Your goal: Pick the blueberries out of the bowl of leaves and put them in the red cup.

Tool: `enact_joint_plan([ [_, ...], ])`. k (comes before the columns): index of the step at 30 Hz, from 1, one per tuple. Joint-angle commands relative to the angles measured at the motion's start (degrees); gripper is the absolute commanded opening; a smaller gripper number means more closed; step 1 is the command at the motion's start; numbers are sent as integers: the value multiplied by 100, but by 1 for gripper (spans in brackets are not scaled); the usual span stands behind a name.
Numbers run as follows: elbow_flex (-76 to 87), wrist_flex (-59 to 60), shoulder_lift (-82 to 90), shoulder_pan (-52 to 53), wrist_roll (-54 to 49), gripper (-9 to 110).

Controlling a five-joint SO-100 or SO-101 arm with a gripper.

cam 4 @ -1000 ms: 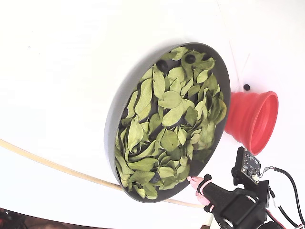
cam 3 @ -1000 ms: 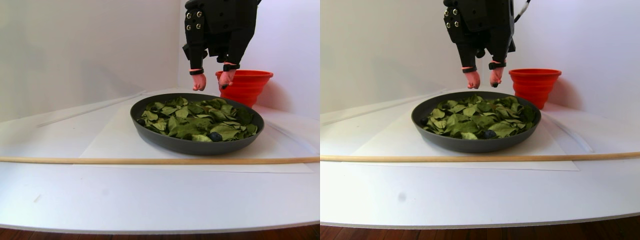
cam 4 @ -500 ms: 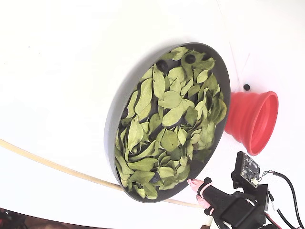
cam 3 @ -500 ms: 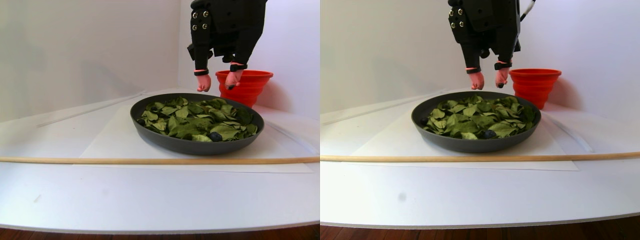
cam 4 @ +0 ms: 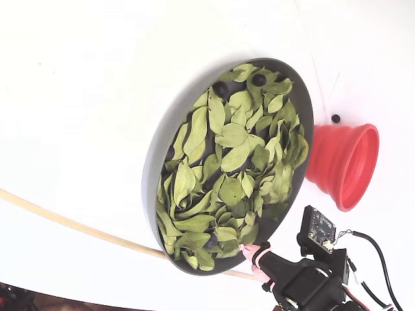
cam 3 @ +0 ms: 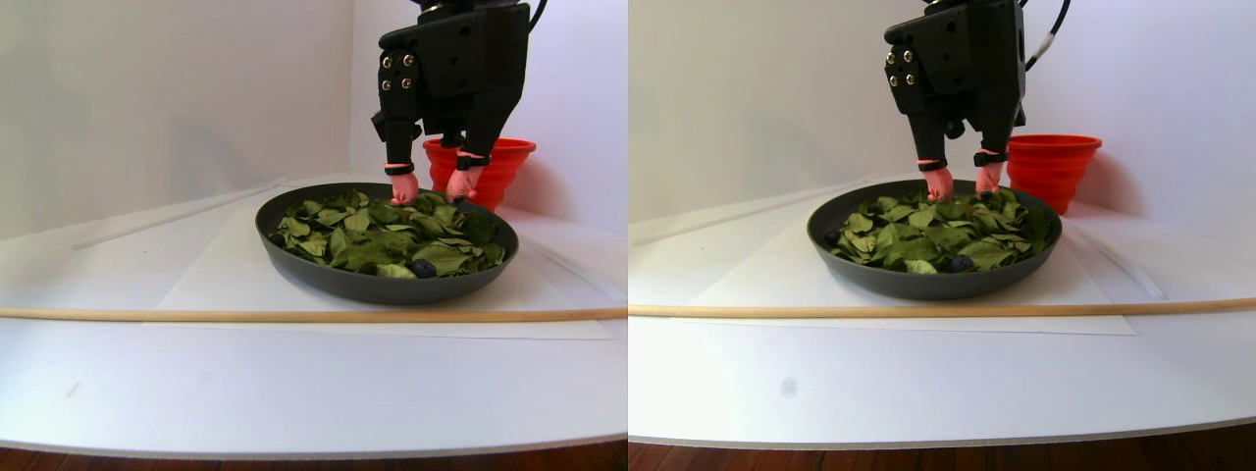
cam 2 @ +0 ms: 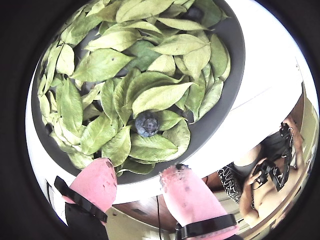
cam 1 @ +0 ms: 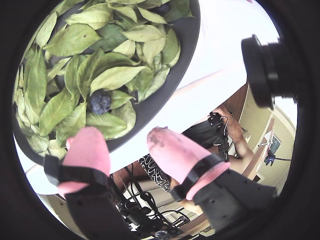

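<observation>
Wrist views: my jaws (cam 2: 137,177) stand apart, empty, both pink fingertips (cam 1: 87,145) poised at the near rim of the dark grey bowl (cam 2: 220,120). One blueberry (cam 2: 147,123) sits just ahead of the gap, dark blue-black, round, crown dimple facing up, nested on light green leaves (cam 2: 155,97) and ringed by them on all sides. In a wrist view the same berry (cam 1: 100,102) reads slightly left of centre between the tips.

Stereo pair: jaws (cam 3: 433,188) low over the front part of the bowl (cam 3: 373,285), tips above leaf level. The red cup (cam 3: 491,167) stands just behind, apart from the bowl. The same berry (cam 3: 423,268) shows near the front rim.

Fixed view: the bowl (cam 4: 159,162) is packed with leaves (cam 4: 227,155); two dark berries (cam 4: 259,80) lie at the cup end. A small dark ball, likely a stray berry (cam 4: 335,118), rests on the white surface (cam 4: 84,78) beside the cup (cam 4: 347,165).

Risks, as I judge them: closing here could pinch a curled leaf along with the berry, or nudge the berry under the leaves. It is small and round, likely to roll or squash under a hard squeeze. The rim is close; a tip could catch it.
</observation>
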Motion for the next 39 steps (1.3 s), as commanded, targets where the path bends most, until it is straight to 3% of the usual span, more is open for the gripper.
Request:
enact_joint_plan([
  [1, -62, -123, 18, 105, 88, 17],
  [39, -501, -1116, -1564, -26, 316, 17],
])
